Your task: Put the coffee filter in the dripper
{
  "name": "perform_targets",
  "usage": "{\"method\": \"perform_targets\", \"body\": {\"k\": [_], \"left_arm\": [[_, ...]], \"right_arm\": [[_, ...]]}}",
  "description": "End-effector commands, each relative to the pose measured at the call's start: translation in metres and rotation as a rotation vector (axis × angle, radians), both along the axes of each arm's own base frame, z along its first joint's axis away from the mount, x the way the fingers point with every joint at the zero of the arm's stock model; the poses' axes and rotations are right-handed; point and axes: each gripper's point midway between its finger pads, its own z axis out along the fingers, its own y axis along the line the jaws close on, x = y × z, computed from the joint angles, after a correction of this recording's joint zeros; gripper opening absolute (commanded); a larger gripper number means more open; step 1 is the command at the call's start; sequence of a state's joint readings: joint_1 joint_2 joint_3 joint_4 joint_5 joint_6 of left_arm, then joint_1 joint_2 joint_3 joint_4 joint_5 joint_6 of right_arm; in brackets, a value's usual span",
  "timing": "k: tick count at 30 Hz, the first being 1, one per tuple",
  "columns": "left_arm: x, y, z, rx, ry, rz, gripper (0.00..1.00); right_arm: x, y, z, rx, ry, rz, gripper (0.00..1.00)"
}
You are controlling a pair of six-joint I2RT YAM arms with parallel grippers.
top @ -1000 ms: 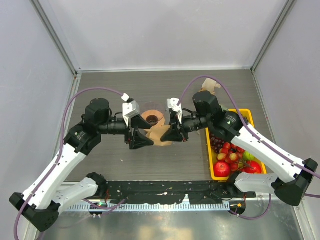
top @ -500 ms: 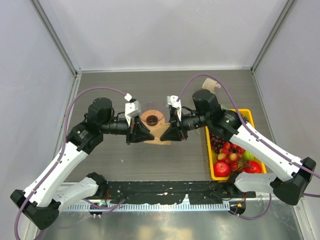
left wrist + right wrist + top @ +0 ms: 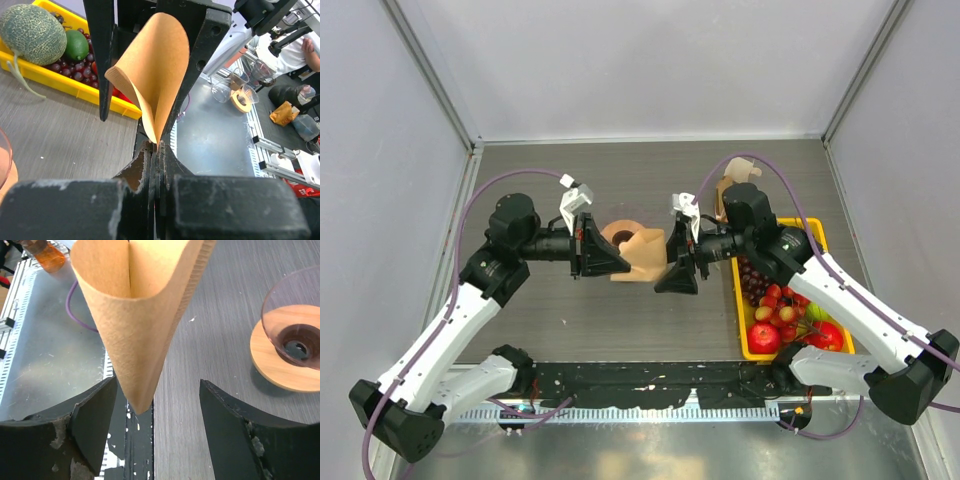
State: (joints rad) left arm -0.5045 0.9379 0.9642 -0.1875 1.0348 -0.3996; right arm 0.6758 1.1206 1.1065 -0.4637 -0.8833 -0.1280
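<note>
Coffee filter paper this thin will weigh almost nothing and have little stiffness of its own. It should crease or crush under a hard squeeze and slip if pulled by one wall. The best hold is a light pinch on a folded edge or seam, where the paper is doubled, leaving the cone mouth free to spread.

That is roughly the hold on it now. The left gripper is clamped flat on a narrow fold of the filter and carries it in the air above the middle of the table, somewhat toward the near edge. The paper curls open above the jaws into a cone.

The right gripper faces it from the other side with its jaws standing wide apart. The cone's pointed end hangs between them, closer to one finger. Whether it brushes that finger I cannot tell, but the right jaws grip nothing.

Just beyond the filter, toward the far edge, the dripper stands upright on the table with its glass funnel empty. The filter is near it but not over its mouth.
</note>
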Motion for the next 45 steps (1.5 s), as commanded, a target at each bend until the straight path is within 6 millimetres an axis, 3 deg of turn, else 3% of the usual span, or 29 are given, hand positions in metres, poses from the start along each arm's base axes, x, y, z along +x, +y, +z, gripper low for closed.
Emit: {"method": "perform_targets", "body": {"k": [1, 3, 6, 9, 11, 12, 14, 15, 19, 29, 36, 41, 45], "left_arm": [[-0.006, -0.001, 0.019, -0.067, -0.022, -0.042, 0.0], [-0.006, -0.002, 0.02, -0.074, -0.01, -0.043, 0.0], [-0.004, -0.001, 0.02, -0.08, 0.01, -0.044, 0.0], [-0.001, 0.0, 0.018, -0.077, 0.023, -0.033, 0.0], [0.001, 0.001, 0.015, -0.072, 0.033, -0.024, 0.04], [0.002, 0.001, 0.014, -0.071, 0.03, -0.02, 0.11], [0.003, 0.003, 0.014, -0.064, 0.029, -0.009, 0.46], [0.003, 0.005, 0.016, -0.064, 0.019, -0.004, 0.57], [0.009, 0.014, 0.022, -0.039, -0.059, 0.063, 0.99], [0.014, 0.002, 0.003, 0.005, -0.064, 0.075, 0.99], [0.013, -0.007, 0.006, 0.004, -0.062, 0.039, 0.99], [0.004, -0.012, 0.014, -0.026, -0.055, -0.015, 0.75], [0.001, -0.008, 0.008, -0.015, -0.048, -0.019, 0.4]], "right_arm": [[-0.012, 0.004, 0.025, 0.099, -0.064, 0.087, 0.72], [-0.014, 0.005, 0.026, 0.109, -0.056, 0.101, 0.65], [-0.014, 0.006, 0.027, 0.113, -0.055, 0.106, 0.45], [-0.015, 0.005, 0.026, 0.111, -0.057, 0.111, 0.32], [-0.016, 0.004, 0.025, 0.108, -0.056, 0.108, 0.23], [-0.016, 0.004, 0.025, 0.107, -0.056, 0.106, 0.17], [-0.016, 0.003, 0.025, 0.108, -0.055, 0.102, 0.09], [-0.017, 0.003, 0.025, 0.105, -0.046, 0.105, 0.07], [-0.017, 0.004, 0.021, 0.1, -0.024, 0.099, 0.05], [-0.019, 0.012, 0.019, 0.126, 0.06, 0.089, 0.05], [-0.026, 0.018, 0.013, 0.115, 0.075, 0.124, 0.05], [-0.024, 0.021, 0.012, 0.107, 0.077, 0.115, 0.05], [-0.021, 0.019, 0.008, 0.087, 0.067, 0.092, 0.05]]}}
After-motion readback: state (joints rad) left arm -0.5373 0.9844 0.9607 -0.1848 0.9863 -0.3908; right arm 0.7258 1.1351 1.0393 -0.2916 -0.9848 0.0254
